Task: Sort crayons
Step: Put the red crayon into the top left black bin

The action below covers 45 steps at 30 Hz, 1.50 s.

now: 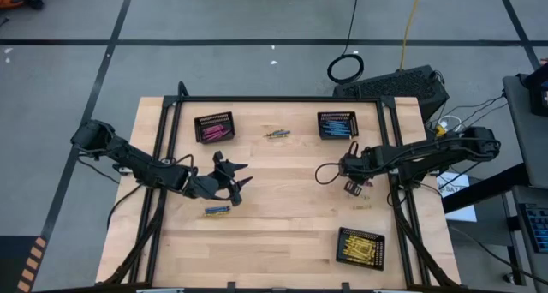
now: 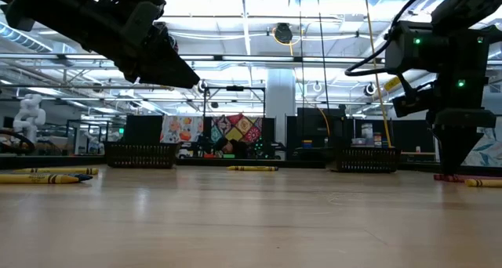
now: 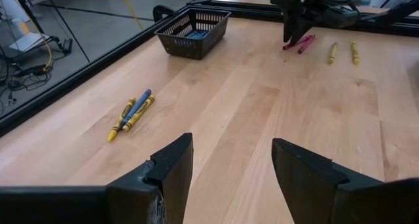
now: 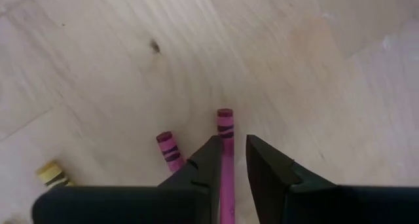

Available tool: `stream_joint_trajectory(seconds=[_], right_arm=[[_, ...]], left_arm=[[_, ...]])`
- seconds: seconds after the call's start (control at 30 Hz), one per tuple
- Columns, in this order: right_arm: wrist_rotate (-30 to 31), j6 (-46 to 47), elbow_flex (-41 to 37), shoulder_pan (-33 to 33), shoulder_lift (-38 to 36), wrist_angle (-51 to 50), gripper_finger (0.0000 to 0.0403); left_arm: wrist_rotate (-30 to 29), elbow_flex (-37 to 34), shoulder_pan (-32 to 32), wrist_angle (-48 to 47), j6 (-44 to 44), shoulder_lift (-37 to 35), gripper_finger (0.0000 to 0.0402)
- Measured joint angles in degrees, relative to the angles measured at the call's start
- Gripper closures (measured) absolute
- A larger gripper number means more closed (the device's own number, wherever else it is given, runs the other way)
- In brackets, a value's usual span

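Right gripper point(image 4: 234, 160) is straddling pink crayon point(image 4: 226, 129), fingers narrowly spread beside its twin; light, rigid, rolls — pinching mid-shaft.

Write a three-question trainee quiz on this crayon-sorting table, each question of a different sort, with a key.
1. True or false: the right gripper has a pink crayon between its fingers.
2. Multiple choice: the basket with blue crayons sits at which part of the table in the high view? A) far right corner B) near left corner C) centre
3. Fill in: the left gripper is ____, hovering above bare wood with nothing between its fingers.

Key:
1. True; a second pink crayon lies beside it.
2. A; the basket with pink crayons is far left, the basket with yellow crayons near right.
3. open
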Motion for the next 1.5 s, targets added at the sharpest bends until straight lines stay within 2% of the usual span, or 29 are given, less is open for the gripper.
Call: stream_joint_trajectory(seconds=[0.27, 0.37, 0.53, 0.67, 0.73, 0.87, 0.9, 1.03, 1.13, 1.2, 1.37, 1.5], right_arm=[[-0.5, 0.0, -0.1, 0.0, 0.0, 0.4, 0.0355], [-2.9, 0.0, -2.3, 0.0, -0.1, 3.6, 0.0355], [-3.0, 0.2, -6.0, 0.0, -0.2, 6.5, 0.0356], [-2.9, -0.1, -6.2, 0.0, -0.2, 6.8, 0.0378], [-1.9, -0.1, -6.3, 0.0, -0.9, 7.1, 0.0394], [0.9, 0.8, -4.9, 0.4, -3.1, 8.3, 0.0395], [3.5, 0.1, -4.3, 0.5, -3.7, 10.8, 0.0396], [7.9, -4.4, -3.4, 1.7, -7.5, 26.7, 0.04], [9.2, -9.9, -5.7, 2.3, -7.4, 46.3, 0.0401], [8.8, -13.2, -7.7, 2.9, -6.4, 63.5, 0.0401], [5.8, -20.9, -12.4, 4.1, 1.1, 99.9, 0.0402], [1.8, -24.4, -11.9, 4.7, 8.3, 116.2, 0.0402]], left_arm=[[0.0, 0.0, -0.1, 0.0, 0.0, 0.0, 0.019], [0.0, 0.0, -0.1, 0.0, 0.0, 0.0, 0.019], [0.0, 0.0, -0.1, -0.1, -0.1, 0.0, 0.019], [0.0, 0.0, -0.1, -0.2, -0.1, 0.0, 0.019], [0.0, 0.0, -0.1, -0.2, -0.1, 0.0, 0.019], [0.6, 0.0, 0.1, -0.3, 0.3, 0.0, 0.019], [1.2, 0.0, 0.1, -0.3, 0.3, 0.0, 0.019], [1.8, -0.1, 0.2, 0.4, 0.4, 0.0, 0.019], [3.2, -0.1, 0.4, 2.5, 2.2, 0.0, 0.019], [5.6, -0.1, 0.4, 3.8, 4.0, 0.0, 0.019], [9.6, -0.1, 0.4, 8.5, 9.0, 0.0, 0.019], [12.3, -0.1, 1.0, 16.4, 14.5, 1.8, 0.019]])
